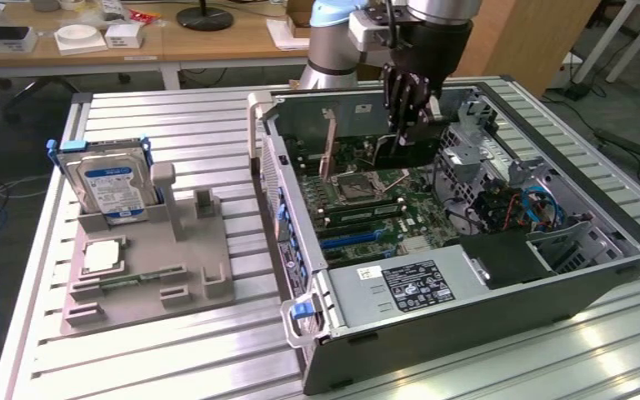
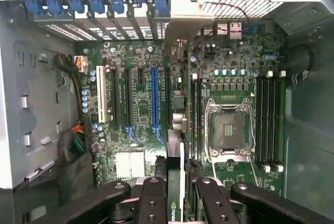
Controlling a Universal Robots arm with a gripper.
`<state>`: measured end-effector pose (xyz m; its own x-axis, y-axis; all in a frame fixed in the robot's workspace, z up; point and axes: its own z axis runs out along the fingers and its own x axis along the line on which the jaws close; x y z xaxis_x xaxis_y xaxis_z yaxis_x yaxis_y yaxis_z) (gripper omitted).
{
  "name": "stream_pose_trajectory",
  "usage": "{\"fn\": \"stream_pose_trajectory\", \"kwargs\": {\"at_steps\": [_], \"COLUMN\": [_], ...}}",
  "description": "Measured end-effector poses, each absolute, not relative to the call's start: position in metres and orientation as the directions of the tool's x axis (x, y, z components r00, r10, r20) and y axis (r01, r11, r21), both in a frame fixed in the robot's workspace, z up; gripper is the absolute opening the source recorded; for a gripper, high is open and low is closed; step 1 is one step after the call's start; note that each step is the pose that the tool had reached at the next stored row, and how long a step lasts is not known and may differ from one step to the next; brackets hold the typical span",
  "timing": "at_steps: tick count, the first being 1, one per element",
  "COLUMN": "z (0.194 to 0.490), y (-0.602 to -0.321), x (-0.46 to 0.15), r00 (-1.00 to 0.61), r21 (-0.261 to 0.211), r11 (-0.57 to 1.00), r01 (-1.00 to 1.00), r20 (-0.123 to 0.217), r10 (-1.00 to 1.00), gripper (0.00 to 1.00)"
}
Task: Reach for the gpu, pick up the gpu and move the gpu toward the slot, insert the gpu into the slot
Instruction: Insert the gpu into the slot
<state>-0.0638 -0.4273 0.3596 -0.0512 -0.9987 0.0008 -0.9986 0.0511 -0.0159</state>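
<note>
Slatted aluminium table with wooden desks and white boxes behind it. On the table, toward the exterior view's right, an open computer case lies on its side with the motherboard facing up. Toward the exterior view's left, a grey fixture holds a hard drive with a blue-white label standing on edge, well apart from the case. The arm comes down over the far part of the case. The gripper is clamped on the gpu, with black fingers pressing on both faces of the card. The gpu hangs on edge below the fingers, over the board near the CPU socket. Whether its lower edge touches the board cannot be told from the exterior view. In the wrist view the gpu shows edge-on, running away from the gripper, and its silver bracket reaches the slotted rear wall of the case. The card's line falls between the long blue slot and the CPU socket, just beside the blue slot and not over it. The blue slot shows bare along its whole length, as does the white slot farther over. A power supply with a printed label sits at the near end of the case.
</note>
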Motion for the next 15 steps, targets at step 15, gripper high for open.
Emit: {"fn": "stream_pose_trajectory", "kwargs": {"at_steps": [15], "z": [0.332], "y": [-0.438], "x": [-0.069], "r00": [0.004], "r21": [-0.016], "r11": [-0.004], "r01": [-1.0], "r20": [-0.006], "r10": [-1.0], "gripper": [0.26]}}
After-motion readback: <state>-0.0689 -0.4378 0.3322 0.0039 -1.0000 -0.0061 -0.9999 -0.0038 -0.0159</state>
